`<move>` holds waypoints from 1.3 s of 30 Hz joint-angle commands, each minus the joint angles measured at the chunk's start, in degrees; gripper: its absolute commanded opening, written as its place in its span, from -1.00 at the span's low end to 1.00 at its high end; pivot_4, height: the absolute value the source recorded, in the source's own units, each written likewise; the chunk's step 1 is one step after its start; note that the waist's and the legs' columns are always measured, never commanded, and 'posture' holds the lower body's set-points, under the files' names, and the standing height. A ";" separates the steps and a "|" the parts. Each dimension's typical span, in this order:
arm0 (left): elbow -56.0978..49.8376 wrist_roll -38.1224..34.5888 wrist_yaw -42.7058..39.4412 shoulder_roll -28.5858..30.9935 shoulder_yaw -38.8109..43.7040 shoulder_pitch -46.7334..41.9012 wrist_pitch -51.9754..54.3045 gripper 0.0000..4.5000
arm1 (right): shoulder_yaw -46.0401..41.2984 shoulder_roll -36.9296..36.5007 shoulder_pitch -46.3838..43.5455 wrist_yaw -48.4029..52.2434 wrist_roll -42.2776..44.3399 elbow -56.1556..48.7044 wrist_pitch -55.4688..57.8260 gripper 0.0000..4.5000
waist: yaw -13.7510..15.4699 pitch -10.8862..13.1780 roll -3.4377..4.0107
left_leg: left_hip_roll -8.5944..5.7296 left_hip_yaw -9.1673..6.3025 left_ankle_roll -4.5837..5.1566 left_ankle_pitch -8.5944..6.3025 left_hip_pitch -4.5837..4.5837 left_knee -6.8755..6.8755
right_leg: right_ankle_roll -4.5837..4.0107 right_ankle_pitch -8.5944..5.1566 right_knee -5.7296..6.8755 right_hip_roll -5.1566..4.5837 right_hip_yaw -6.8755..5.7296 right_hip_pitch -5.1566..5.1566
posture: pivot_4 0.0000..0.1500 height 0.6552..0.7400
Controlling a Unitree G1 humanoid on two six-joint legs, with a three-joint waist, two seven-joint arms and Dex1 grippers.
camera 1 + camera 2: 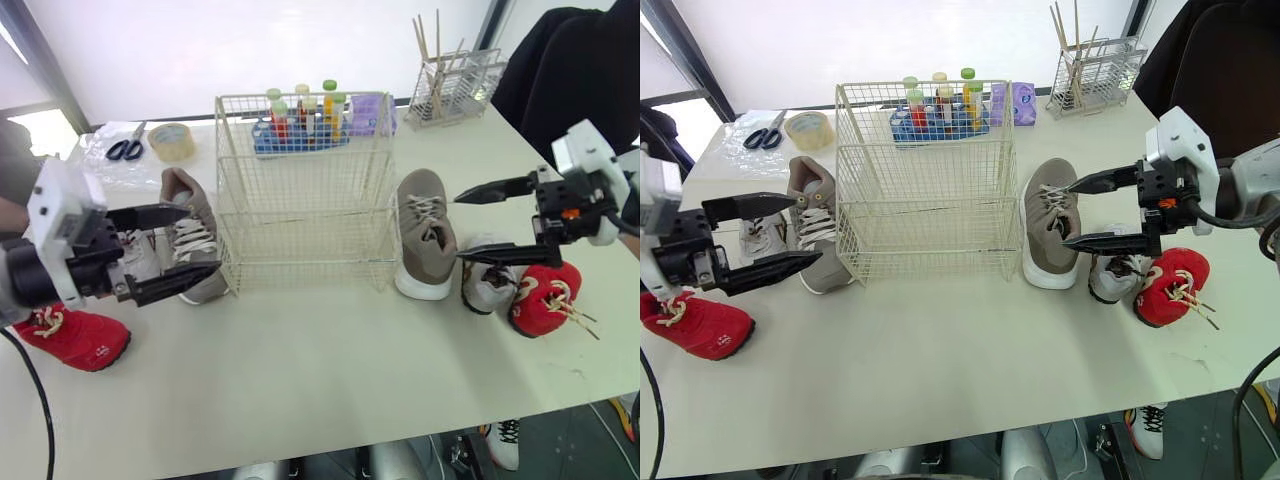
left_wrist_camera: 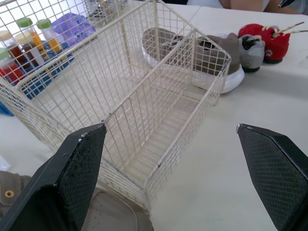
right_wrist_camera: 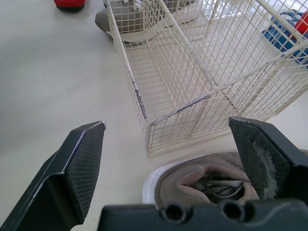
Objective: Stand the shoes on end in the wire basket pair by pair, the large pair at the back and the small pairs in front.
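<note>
Right gripper (image 1: 1069,214) spread over taupe shoe (image 1: 1038,225); wire basket (image 1: 925,225) beside

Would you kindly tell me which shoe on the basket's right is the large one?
The taupe white-soled sneaker beside the white wire basket; the grey shoe and red shoe beyond are smaller.

Open-topped basket (image 1: 930,240) between left taupe shoe (image 1: 812,225), right taupe shoe (image 1: 1048,225)

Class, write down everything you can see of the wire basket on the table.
The wire basket is a rectangular, open-topped box of cream wire mesh, seemingly coated metal. Two wire partitions split it into three compartments, all empty. It stands upright on the white table, the left taupe shoe close beside one end, the right taupe shoe beside the other.
</note>
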 commanded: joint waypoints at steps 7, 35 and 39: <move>-0.02 0.65 -0.08 -0.49 1.79 0.03 -1.12 0.99 | -2.25 -1.21 -0.14 -0.69 0.30 -1.86 -0.31 1.00 | 0.00 0.00 0.00 | 0.00 0.00 0.00 0.00 0.00 0.00 | 0.00 0.00 0.00 0.00 0.00 0.00 | 1.00 1.00; 1.44 3.88 -3.02 -3.43 -1.85 -0.25 -4.81 0.99 | -2.53 -1.84 2.78 -4.58 -1.48 -5.19 0.89 1.00 | 0.04 0.00 0.00 | 0.00 0.00 0.00 0.00 0.00 0.00 | 0.00 0.00 0.00 0.00 0.00 0.01 | 1.00 1.00; 1.71 4.75 -2.86 -4.56 -5.04 -1.73 -6.21 0.99 | -0.31 -1.01 3.53 -8.18 -4.08 -6.63 1.70 1.00 | 0.04 0.00 0.00 | 0.00 0.00 0.00 0.00 0.00 0.01 | 0.00 0.00 0.00 0.00 0.00 0.01 | 1.00 1.00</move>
